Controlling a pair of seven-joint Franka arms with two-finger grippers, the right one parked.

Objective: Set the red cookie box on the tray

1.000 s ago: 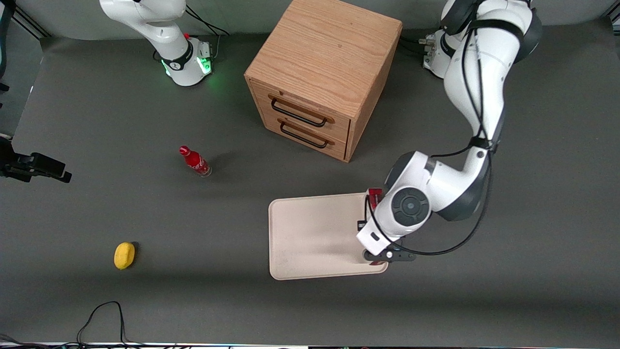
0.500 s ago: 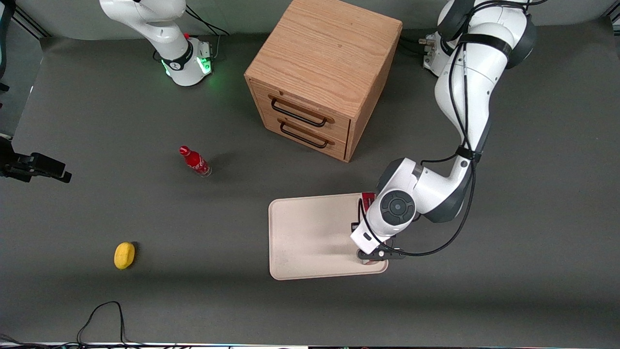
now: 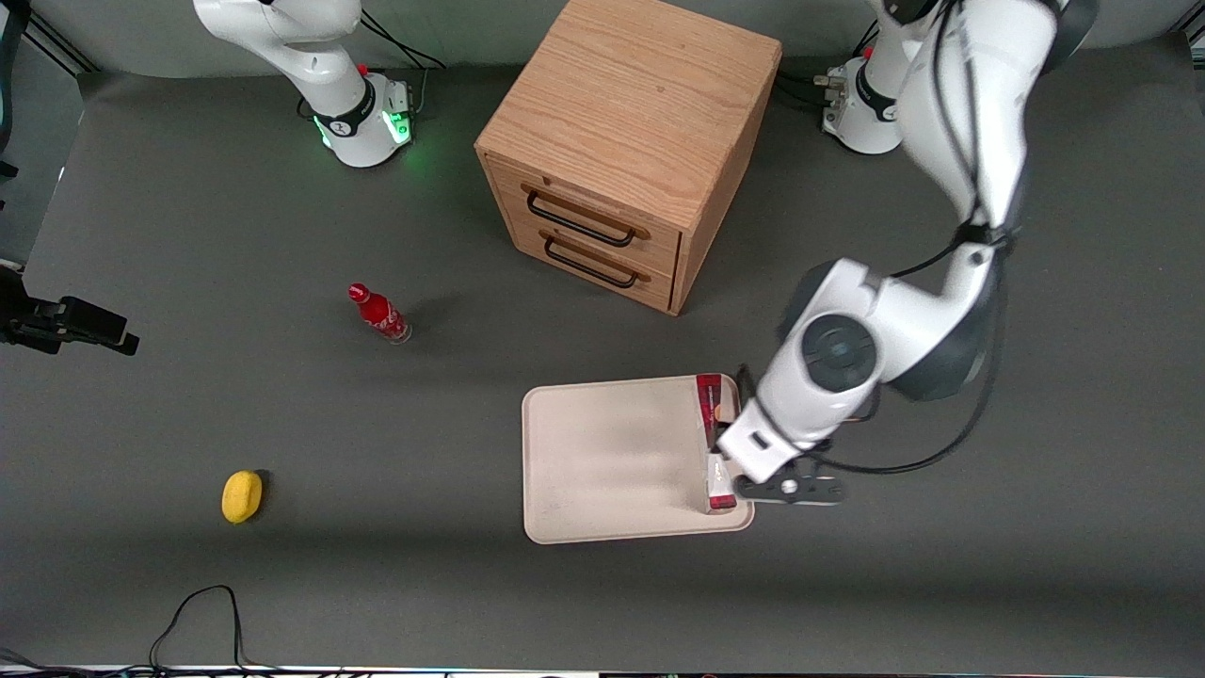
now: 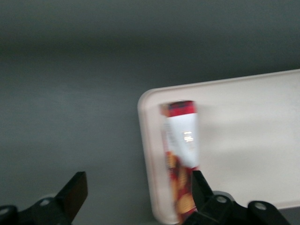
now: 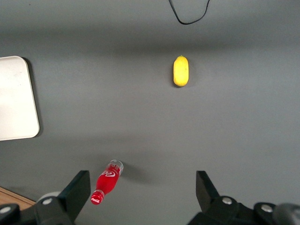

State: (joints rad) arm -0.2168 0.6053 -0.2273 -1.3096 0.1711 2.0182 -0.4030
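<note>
The red cookie box (image 3: 709, 390) rests on its narrow side on the cream-white tray (image 3: 602, 452), along the tray's rim toward the working arm's end. In the left wrist view the box (image 4: 180, 140) shows its white panel and red print, on the tray (image 4: 243, 140) near a rounded corner. My left gripper (image 4: 138, 192) is open and holds nothing. It hovers above the tray's rim, with one fingertip (image 4: 199, 185) close beside the box's end. In the front view the arm's hand (image 3: 767, 443) covers the fingers and the box's middle.
A wooden two-drawer cabinet (image 3: 631, 141) stands farther from the front camera than the tray. A small red bottle (image 3: 378, 314) and a yellow lemon-like object (image 3: 242, 496) lie toward the parked arm's end; both also show in the right wrist view, bottle (image 5: 107, 183) and yellow object (image 5: 181, 71).
The working arm's hand has shifted off the tray toward its own end of the table and looks higher. The box, mostly covered before, now shows free on the tray.
</note>
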